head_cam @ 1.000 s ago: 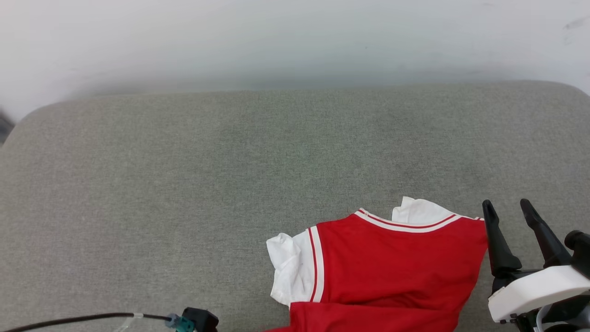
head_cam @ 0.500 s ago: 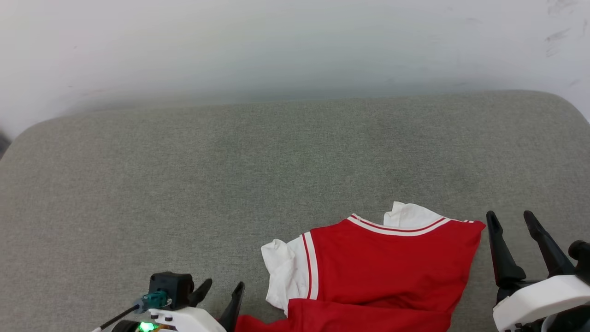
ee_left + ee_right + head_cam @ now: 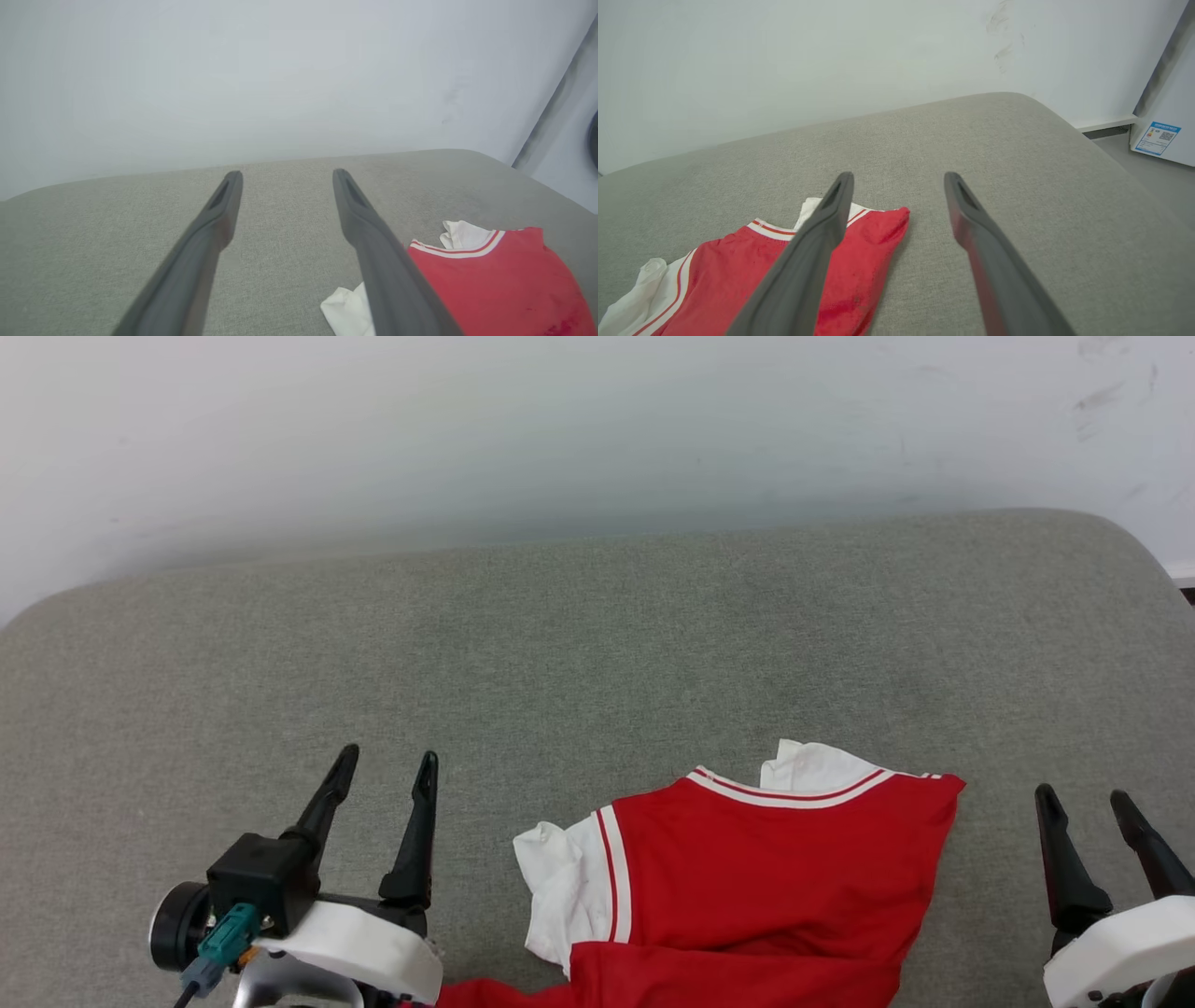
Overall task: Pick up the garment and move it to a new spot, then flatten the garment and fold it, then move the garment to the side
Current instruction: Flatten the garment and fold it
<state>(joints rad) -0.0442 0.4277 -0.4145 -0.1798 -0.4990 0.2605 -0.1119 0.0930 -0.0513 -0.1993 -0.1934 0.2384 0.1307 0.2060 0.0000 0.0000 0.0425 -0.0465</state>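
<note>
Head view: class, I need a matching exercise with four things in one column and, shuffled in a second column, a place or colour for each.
Column one:
1. garment
2. left gripper
3. right gripper
4. upholstered surface

Column two:
A. grey
B. lower right, open
C. red and white
D. lower left, open

Pairs: 1-C; 2-D; 3-B; 4-A
</note>
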